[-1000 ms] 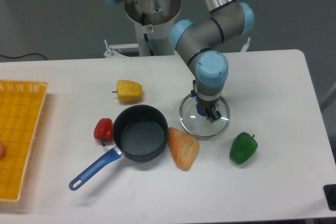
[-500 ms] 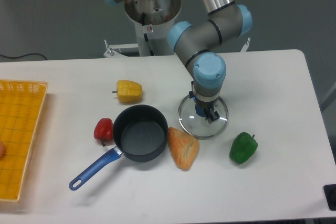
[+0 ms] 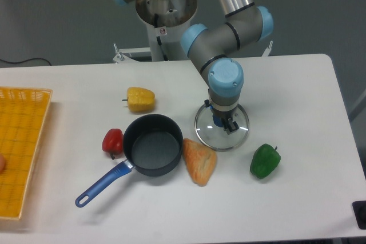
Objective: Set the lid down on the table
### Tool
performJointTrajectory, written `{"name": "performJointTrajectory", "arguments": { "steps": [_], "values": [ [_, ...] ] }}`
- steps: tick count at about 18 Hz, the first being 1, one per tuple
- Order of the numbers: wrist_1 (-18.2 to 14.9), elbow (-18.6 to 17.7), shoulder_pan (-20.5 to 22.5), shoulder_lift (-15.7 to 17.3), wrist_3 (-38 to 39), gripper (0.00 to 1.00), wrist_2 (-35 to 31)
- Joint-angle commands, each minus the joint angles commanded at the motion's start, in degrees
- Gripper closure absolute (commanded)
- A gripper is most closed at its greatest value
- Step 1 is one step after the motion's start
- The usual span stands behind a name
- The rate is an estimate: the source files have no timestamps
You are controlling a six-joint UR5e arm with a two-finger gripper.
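Since a second earlier the wrist had drifted slightly left and down; the lid [image 3: 222, 127] had barely shifted, a touch left with it. Everything else sat where it was.

Single fixed camera view: the gripper [image 3: 224, 124] hung straight down over the lid's centre, fingers either side of the small blue knob. Looked clamped on the knob, but the wrist housing blocked most of it, so I couldn't tell for sure whether it was gripping or already let go.

The lid was over the table [image 3: 297, 95], right of the saucepan [image 3: 150, 144], just beside the bread piece [image 3: 199, 160] and near the green pepper [image 3: 265, 161]. Whether the rim was touching the tabletop or hovering just above, I couldn't say.

Handling, my read: glass with a thin metal rim, so rigid, moderately heavy, brittle, slick on the pane. The knob is the only sane pickup point; set it down gently, no dropping.

Orientation: it lay roughly flat, knob up, maybe very slightly tilted. Round, so no long axis; symmetry axis ran near vertical through the knob.
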State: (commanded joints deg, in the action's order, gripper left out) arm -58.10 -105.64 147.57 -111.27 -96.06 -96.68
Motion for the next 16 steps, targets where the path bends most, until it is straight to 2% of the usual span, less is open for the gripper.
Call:
{"name": "performJointTrajectory", "arguments": {
  "steps": [16],
  "values": [
    [0.79,-0.09,-0.44,-0.53,0.0,0.36,-0.44]
  ]
}}
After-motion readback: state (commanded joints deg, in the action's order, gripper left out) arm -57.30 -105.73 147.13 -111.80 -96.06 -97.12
